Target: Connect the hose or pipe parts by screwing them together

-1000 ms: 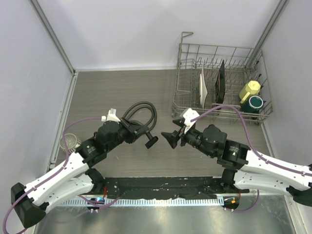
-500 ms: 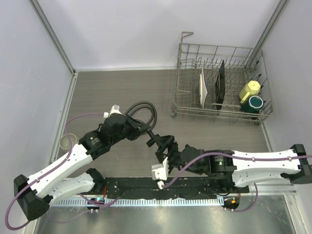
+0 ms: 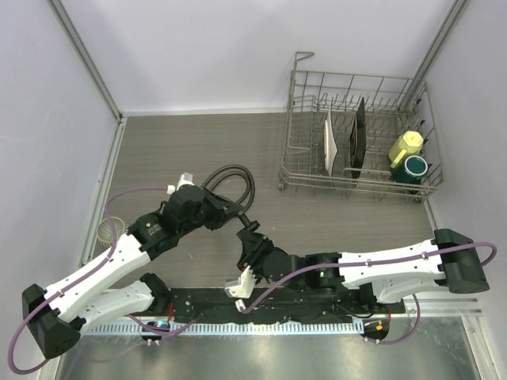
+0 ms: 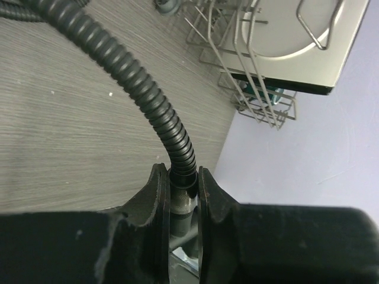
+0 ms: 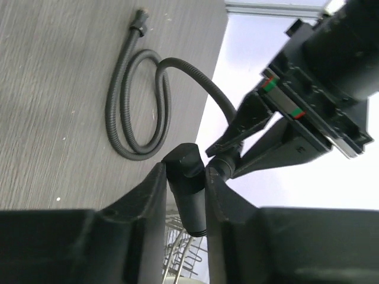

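Left tool [image 4: 179, 177] pinches the corrugated hose [image 4: 136, 83] by its end, right tool [image 5: 185, 171] clenches the T-shaped fitting [image 5: 190, 201], both lower-centre so threads can meet.

The long black ribbed flexible hose [image 3: 230, 168] lies partly coiled in a loop on the grey wood-grain worktop [image 3: 174, 150], and its free end, with a small end connector [image 5: 140, 15], rests flat there. Its other end curves up off the surface, and the smooth collar [image 4: 180, 198] there is clamped in the left hand [image 4: 179, 177]. The small black T-shaped nozzle fitting [image 5: 186, 177] is pinched in the right hand [image 5: 185, 173], lifted clear of the worktop, just beside the hose's held end. Whether the two touch cannot be told.
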Motion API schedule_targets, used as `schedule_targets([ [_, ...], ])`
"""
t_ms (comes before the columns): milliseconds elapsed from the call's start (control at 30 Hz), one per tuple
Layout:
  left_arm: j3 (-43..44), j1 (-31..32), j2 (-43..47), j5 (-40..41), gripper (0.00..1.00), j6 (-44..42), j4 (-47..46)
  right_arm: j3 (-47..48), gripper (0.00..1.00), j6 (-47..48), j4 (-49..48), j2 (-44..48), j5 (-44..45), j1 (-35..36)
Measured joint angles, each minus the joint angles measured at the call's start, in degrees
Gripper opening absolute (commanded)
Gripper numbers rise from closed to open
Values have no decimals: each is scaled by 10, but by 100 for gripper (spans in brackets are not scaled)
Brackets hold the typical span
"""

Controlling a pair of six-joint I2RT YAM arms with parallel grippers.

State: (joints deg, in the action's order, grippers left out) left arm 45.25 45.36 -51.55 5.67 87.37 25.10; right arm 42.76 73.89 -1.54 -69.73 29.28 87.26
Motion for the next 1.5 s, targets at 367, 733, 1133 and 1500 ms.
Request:
schedule_targets([
  [367,-65,-17,14,41,0,9,-103,-38,1,-400,-176,5,100,-22],
  [733,-83,-2,42,25,0,6,-189,-182,48,-847,-293,66,115,-77],
  [1133,-70,0,37,38,0,-26,-118,-120,73,-629,-181,141,69,-76],
  [1500,-57,0,32,32,0,-33,-90,-111,75,-276,-149,111,10,-74],
])
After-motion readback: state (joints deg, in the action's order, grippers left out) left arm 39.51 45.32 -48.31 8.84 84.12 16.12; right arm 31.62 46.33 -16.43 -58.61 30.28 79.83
